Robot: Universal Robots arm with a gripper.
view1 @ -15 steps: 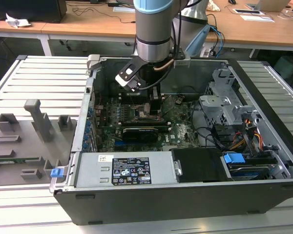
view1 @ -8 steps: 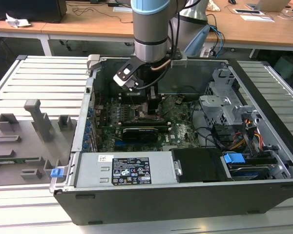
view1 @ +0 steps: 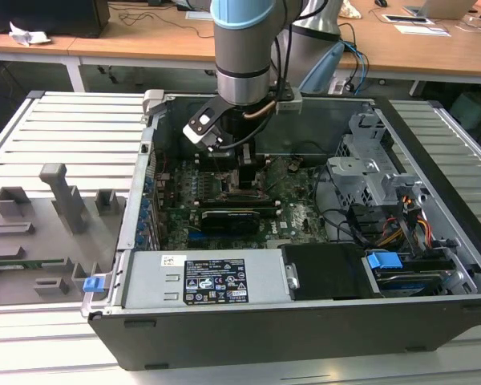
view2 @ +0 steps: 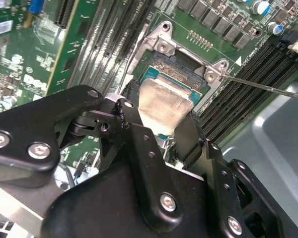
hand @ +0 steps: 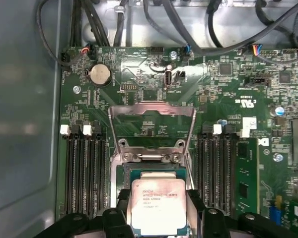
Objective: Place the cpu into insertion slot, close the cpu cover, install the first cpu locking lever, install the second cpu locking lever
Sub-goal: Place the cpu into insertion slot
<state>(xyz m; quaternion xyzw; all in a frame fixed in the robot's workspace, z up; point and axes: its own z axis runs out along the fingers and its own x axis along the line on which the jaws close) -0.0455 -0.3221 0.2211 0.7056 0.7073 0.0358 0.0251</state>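
My gripper [view1: 248,175] reaches down inside the case; its two black fingers [hand: 121,206] are clamped on opposite edges of one cpu [hand: 158,206], a flat square chip with a brushed silver top. The cpu lies directly over the single slot [hand: 130,174], whose dark edge shows just past the chip; I cannot tell whether it is seated. One cover [hand: 151,109], a thin silver frame with a square window, stands raised open beyond the slot, with the board [hand: 223,84] visible through it. One thin metal lever [view2: 268,87] juts out beside the slot in the second wrist view. Two banks of long black memory slots [hand: 87,168] flank the slot, one on each side. One round silver coin cell [hand: 100,74] sits on the green board. The open dark case [view1: 305,325] rests on a pale slatted metal table [view1: 64,128]; grey fixtures [view1: 56,200] stand at the exterior view's left, and wooden desks [view1: 144,40] stand behind.
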